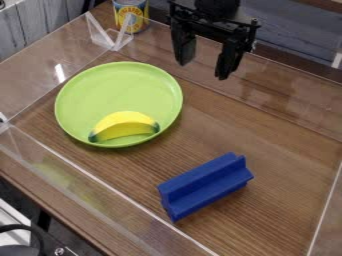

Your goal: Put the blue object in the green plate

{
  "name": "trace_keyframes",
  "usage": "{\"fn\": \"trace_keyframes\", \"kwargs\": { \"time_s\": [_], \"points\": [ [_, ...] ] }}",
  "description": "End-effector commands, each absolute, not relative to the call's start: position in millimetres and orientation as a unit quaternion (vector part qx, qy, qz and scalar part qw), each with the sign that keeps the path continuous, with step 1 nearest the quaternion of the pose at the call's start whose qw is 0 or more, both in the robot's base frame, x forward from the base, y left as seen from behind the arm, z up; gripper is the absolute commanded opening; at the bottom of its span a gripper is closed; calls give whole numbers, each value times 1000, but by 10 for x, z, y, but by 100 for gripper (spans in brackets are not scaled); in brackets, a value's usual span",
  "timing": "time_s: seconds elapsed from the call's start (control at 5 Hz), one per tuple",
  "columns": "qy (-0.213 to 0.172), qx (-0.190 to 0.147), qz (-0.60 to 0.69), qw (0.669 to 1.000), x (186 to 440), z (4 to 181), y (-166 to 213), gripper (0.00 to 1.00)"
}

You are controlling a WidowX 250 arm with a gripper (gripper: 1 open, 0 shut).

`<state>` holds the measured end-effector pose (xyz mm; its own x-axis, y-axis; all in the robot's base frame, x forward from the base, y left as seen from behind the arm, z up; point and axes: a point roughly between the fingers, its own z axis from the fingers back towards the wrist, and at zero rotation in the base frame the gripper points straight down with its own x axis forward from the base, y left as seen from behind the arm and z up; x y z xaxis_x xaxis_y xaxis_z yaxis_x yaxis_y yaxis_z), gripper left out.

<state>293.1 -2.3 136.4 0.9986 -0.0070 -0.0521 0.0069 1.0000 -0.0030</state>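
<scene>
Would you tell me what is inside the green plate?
The green plate holds a yellow banana-shaped piece, lying toward the edge nearest the camera. The rest of its floor shows bare; whatever lies directly beneath the yellow piece is hidden.

So, going by the green plate point(118, 90): there's bare table point(247, 105) all along its right side, plenty of room for the pincer point(209, 68) to pass. Yellow piece point(124, 126) blocks the plate's near part, but its middle and far part are wide open.
</scene>
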Motion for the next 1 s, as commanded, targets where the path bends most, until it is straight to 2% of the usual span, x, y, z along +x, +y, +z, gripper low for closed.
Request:
{"fn": "trace_keyframes", "kwargs": {
  "time_s": [0.0,0.2,0.6,0.8],
  "points": [
    [35,-1,-18,999,2881,1297,-60,100],
    [36,-2,-83,996,2690,1244,-194,100],
    [27,0,-170,985,2460,1190,-368,100],
    [21,4,-186,982,2403,1110,-431,100]
  ]
}}
